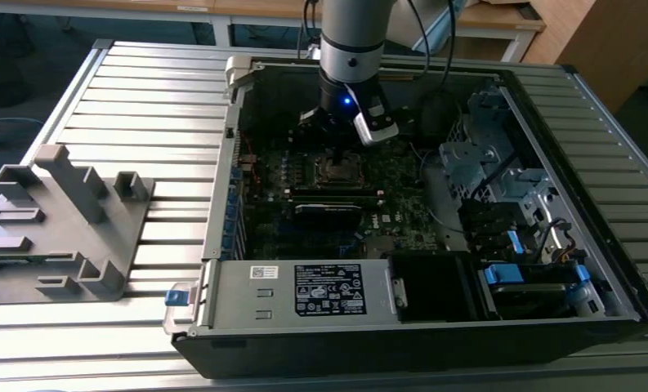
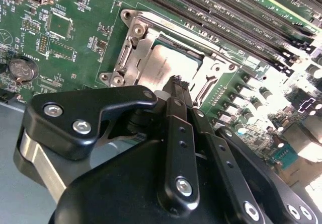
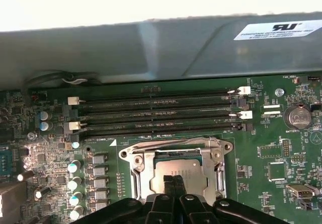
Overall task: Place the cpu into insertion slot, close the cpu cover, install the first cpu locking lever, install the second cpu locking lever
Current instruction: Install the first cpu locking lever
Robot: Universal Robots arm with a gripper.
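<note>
One open computer case (image 1: 433,245) lies on a ribbed metal counter (image 1: 138,106), with a grey plastic fixture (image 1: 62,220) well apart from it toward the exterior view's left. Inside the case sits a green circuit board (image 3: 271,153), carrying four long black memory slots (image 3: 156,116) and a round coin battery (image 3: 298,117). The arm (image 1: 355,41) reaches down into the case, its claw (image 1: 340,155) directly over the insertion slot (image 1: 341,170). In both wrist views the cpu (image 3: 178,176) (image 2: 168,65) lies flat within the insertion slot, its dull metal top showing through the window of the cpu cover (image 3: 177,151) (image 2: 136,38), which lies down around it. The claw (image 3: 173,181) (image 2: 177,85) has its fingertips drawn together with no gap visible, holding nothing, their tips at the chip's top surface.
</note>
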